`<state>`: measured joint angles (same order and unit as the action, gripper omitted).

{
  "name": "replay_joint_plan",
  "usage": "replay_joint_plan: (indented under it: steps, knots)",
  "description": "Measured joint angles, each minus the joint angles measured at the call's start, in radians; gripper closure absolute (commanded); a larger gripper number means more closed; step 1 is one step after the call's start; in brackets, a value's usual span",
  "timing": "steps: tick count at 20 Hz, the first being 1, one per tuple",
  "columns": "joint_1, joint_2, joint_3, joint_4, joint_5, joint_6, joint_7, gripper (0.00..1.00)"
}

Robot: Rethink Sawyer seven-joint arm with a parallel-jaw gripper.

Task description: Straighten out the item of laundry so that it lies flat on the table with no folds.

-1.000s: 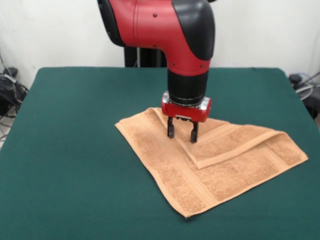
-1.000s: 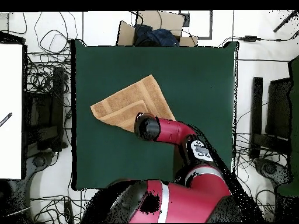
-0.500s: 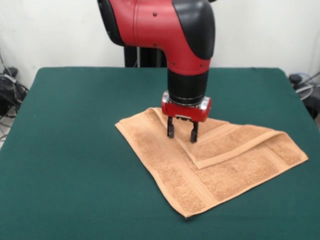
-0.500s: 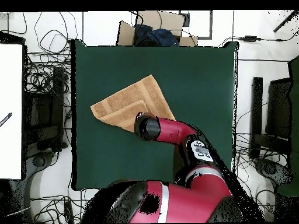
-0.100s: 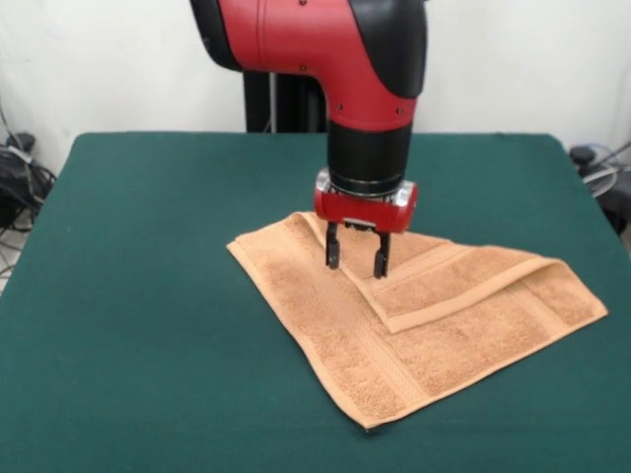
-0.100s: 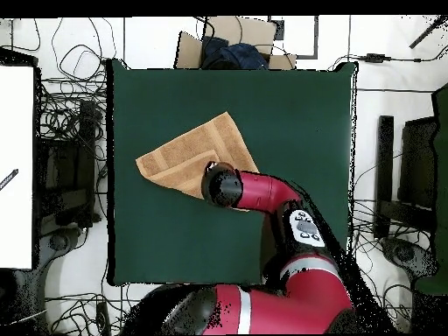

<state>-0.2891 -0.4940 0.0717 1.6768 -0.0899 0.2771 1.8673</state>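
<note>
The orange-tan towel (image 5: pixel 419 320) lies on the green surface (image 5: pixel 148 296) folded into a rough triangle — one flap doubled over the lower layer, its folded edge running diagonally across the cloth. It sits a little off the surface's middle, well in from every edge, one corner pointing toward the front edge. The jaws (image 5: pixel 355 261) hang released and empty just over the fold's upper end — whether the tips touch the cloth is unclear.
</note>
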Motion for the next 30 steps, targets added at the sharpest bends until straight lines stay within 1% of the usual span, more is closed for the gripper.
replay_joint_plan:
  steps: [7, 16, 25, 30]
  knots:
    - [0.002, -0.029, 0.0, -0.046, 0.0, 0.043, 0.0, 0.0]
    - [0.009, -0.026, 0.0, -0.098, -0.001, 0.044, 0.0, 0.0]
    - [0.053, -0.024, 0.0, -0.152, -0.001, 0.072, 0.0, 0.0]
    - [0.079, -0.024, 0.0, -0.158, -0.001, 0.088, 0.0, 0.0]
